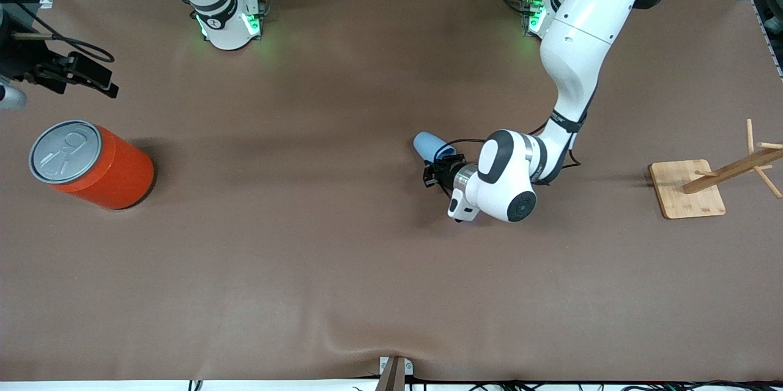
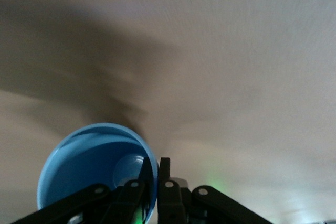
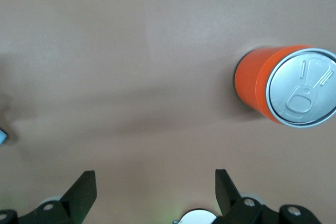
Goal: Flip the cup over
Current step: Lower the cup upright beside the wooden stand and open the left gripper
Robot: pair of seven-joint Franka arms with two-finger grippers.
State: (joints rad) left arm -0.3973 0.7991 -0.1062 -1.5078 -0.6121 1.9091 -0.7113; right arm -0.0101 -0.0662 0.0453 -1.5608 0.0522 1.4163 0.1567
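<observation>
Cup lies tilted near the middle of the table, somewhat toward the left arm's end, well apart from every edge. Long axis runs roughly level; closed base points toward the right arm's end and slightly toward the base edge, mouth faces the left gripper. Left wrist view looks straight into the mouth, darker blue inside.

Left gripper: jaws clenched on the cup's rim wall, one finger inside the mouth, one outside.

Right gripper: jaws spread wide, holding nothing, waiting above the table near the right arm's end, by the upright orange can.

Wooden rack stands near the left arm's end edge.
</observation>
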